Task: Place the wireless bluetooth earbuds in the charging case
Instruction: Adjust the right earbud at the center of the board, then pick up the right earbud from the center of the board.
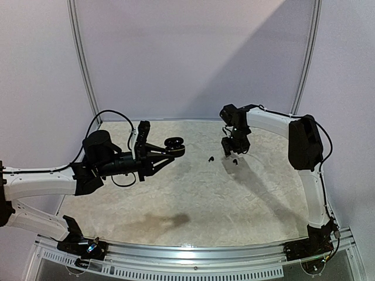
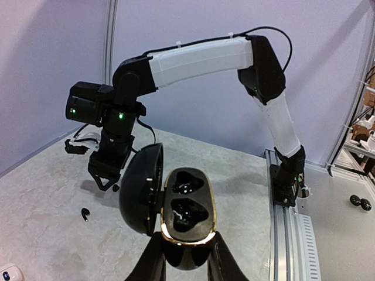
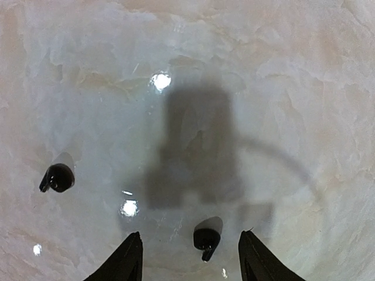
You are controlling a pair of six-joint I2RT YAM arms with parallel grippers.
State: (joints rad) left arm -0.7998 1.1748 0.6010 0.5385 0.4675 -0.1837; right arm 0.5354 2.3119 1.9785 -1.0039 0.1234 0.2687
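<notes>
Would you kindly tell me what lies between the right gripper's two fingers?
One black earbud, lying untouched on the table between the open fingers of the right gripper; the right wrist view shows it.

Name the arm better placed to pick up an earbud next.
Right. Its jaws stand open with a black earbud between them; the left jaws are shut on the open case.

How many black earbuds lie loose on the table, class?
2. One black earbud lies between the right gripper's open fingers; the other earbud lies apart on the table. More may be hidden in the open charging case.
</notes>
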